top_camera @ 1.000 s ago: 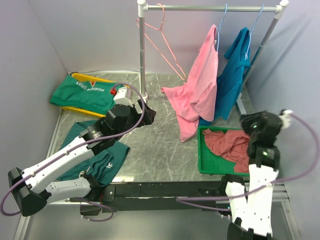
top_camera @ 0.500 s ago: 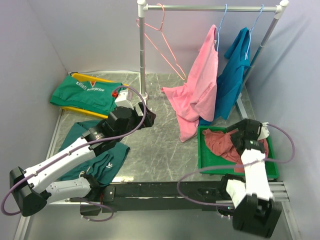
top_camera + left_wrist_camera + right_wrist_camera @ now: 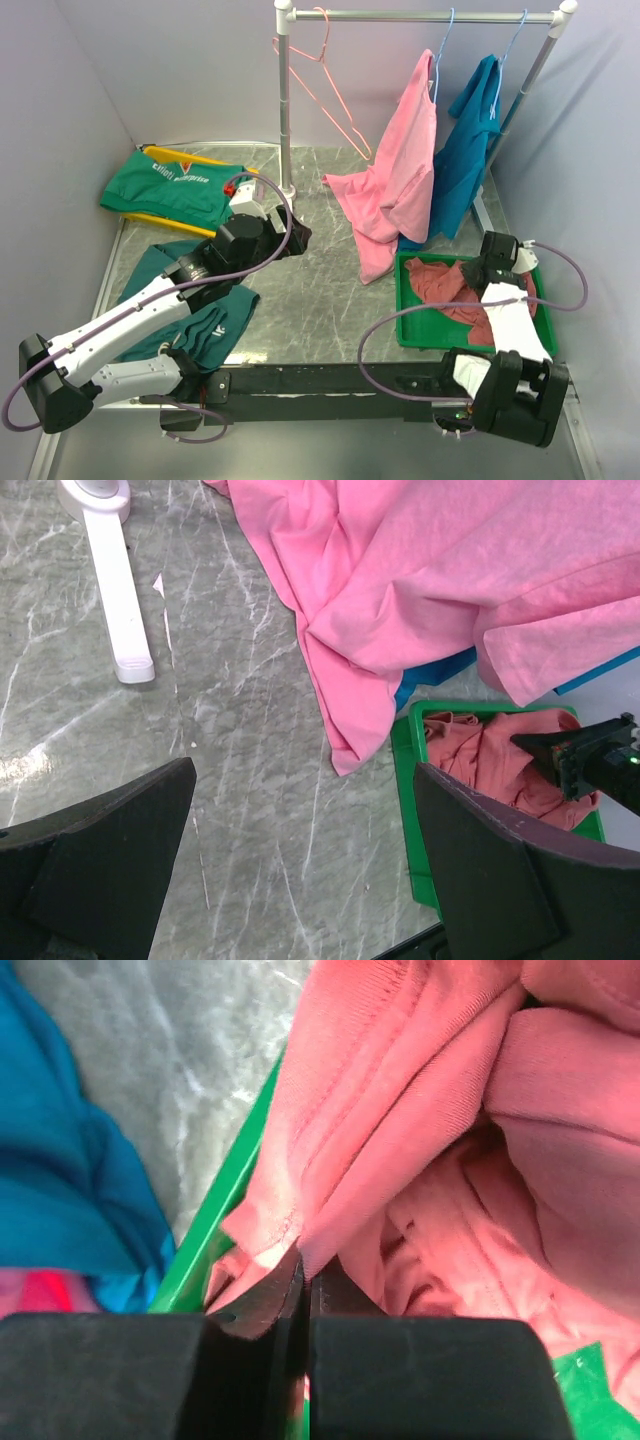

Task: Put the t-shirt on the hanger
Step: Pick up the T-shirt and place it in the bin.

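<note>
One t-shirt [image 3: 445, 285], one tray [image 3: 430, 343], one hanger [image 3: 348, 108] (plus two blue hangers [image 3: 450, 30])

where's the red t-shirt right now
Top view: the t-shirt lies crumpled in the green tray at the near right of the table, right by the hanging pink shirt.

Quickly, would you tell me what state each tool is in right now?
Left tool: open, holding nothing.
Right tool: closed on a fold of the t-shirt in the green tray.
</note>
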